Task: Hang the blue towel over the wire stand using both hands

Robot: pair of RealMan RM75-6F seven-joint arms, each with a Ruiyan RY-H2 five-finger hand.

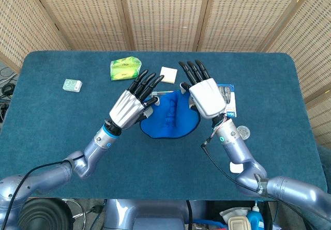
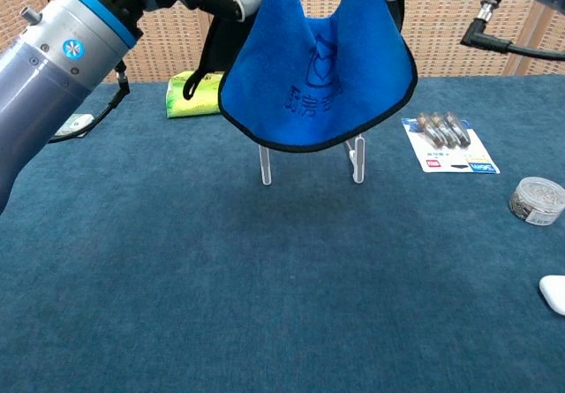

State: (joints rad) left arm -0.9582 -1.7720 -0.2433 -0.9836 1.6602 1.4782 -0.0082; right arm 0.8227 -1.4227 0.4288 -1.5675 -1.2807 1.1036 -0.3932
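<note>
Both hands, left hand (image 1: 130, 107) and right hand (image 1: 207, 96), pinch the blue towel (image 2: 318, 66) by its top corners, hanging above the wire stand (image 2: 356, 159) (only its feet show) on the surface (image 2: 265, 278).

green pkt (image 1: 125, 68), sticky pad (image 1: 168, 74), razor pack (image 2: 448, 143), tin (image 2: 537, 200)

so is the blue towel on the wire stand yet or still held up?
Held up. Blue towel hangs from left hand and right hand, above the wire stand; contact with its top bar cannot be told.
</note>
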